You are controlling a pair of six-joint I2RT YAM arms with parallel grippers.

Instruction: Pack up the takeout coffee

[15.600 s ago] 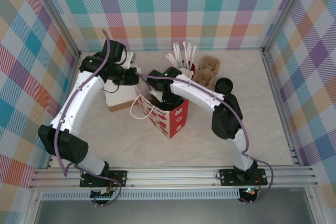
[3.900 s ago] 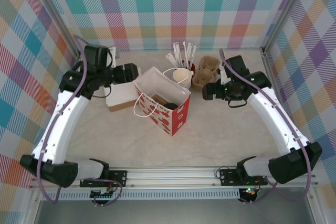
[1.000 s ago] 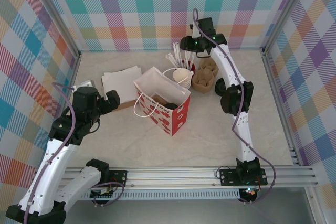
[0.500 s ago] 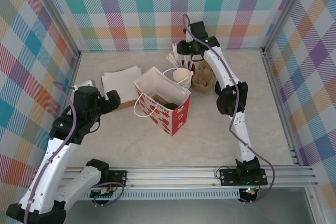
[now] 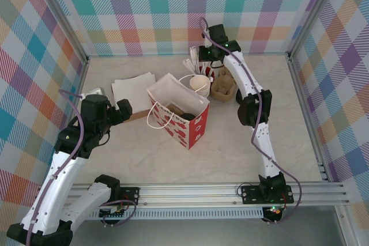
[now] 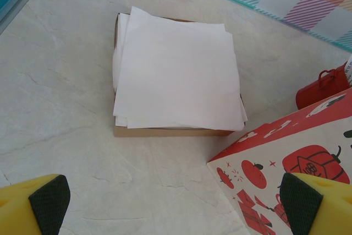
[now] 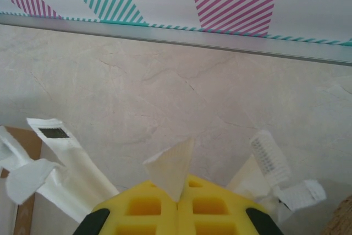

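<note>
A red-and-white paper bag (image 5: 193, 128) stands open mid-table, and its printed side is also in the left wrist view (image 6: 297, 147). A dark shape (image 5: 184, 113) lies low inside it; whether that is the takeout coffee I cannot tell. My right gripper (image 5: 203, 56) is at the back, over a red holder of white paper packets (image 5: 199, 61). Its yellow jaws (image 7: 177, 199) are shut on the corner of one white packet (image 7: 170, 169). My left gripper (image 5: 124, 109) hangs open left of the bag (image 6: 175, 205), with nothing between its fingers.
A stack of white napkins (image 5: 134, 89) on a brown board lies left of the bag (image 6: 176, 75). A cream cup stack (image 5: 199, 83) and a brown cardboard carrier (image 5: 225, 82) stand behind the bag. Loose packets (image 7: 60, 163) flank the right jaws. The back wall is close.
The right gripper has moved from over the bag to the packets and closed on one white packet. The left arm has moved away from the bag and opened.
</note>
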